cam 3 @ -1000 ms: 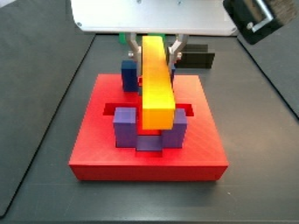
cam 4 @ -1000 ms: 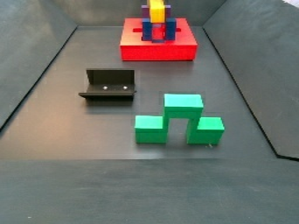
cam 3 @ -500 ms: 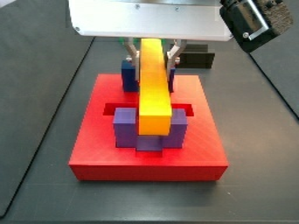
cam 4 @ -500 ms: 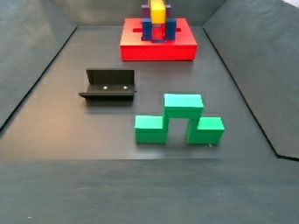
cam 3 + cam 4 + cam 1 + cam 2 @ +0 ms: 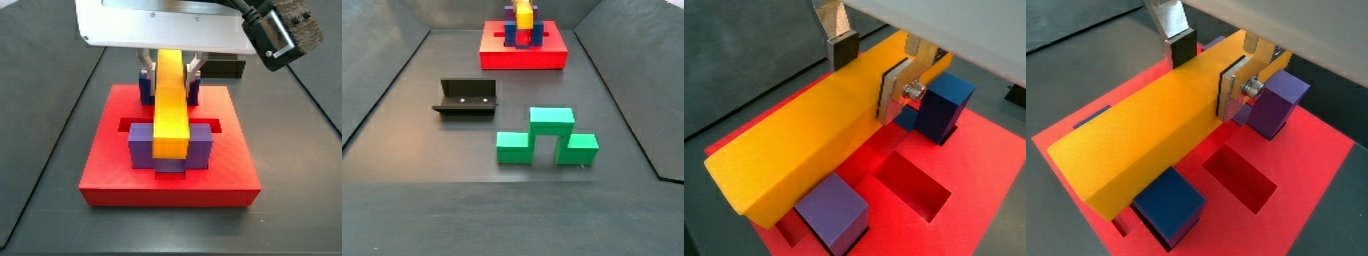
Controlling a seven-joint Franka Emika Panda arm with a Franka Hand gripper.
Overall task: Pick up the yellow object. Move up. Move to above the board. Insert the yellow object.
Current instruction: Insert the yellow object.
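Observation:
My gripper (image 5: 867,80) is shut on the yellow object (image 5: 804,140), a long yellow-orange bar held level over the board (image 5: 978,180). One finger (image 5: 1231,92) presses its near side, and the other finger's pad (image 5: 1182,52) sits against its far side. In a side view the bar (image 5: 170,100) runs along the red slab (image 5: 120,170), its near end between the two purple posts (image 5: 144,148). A blue post (image 5: 945,105) and a purple post (image 5: 831,210) stand beside it. An open slot (image 5: 918,185) shows in the slab. In a side view the bar (image 5: 521,14) and board (image 5: 523,58) are far off.
The fixture (image 5: 465,98) stands on the dark floor in front of the board. A green stepped block (image 5: 543,137) lies nearer. A black block (image 5: 227,68) sits behind the board. A camera (image 5: 274,35) hangs at the gripper's side.
The gripper and the yellow bar have come down; the bar's near end now sits lower between the purple posts. Nothing else has moved.

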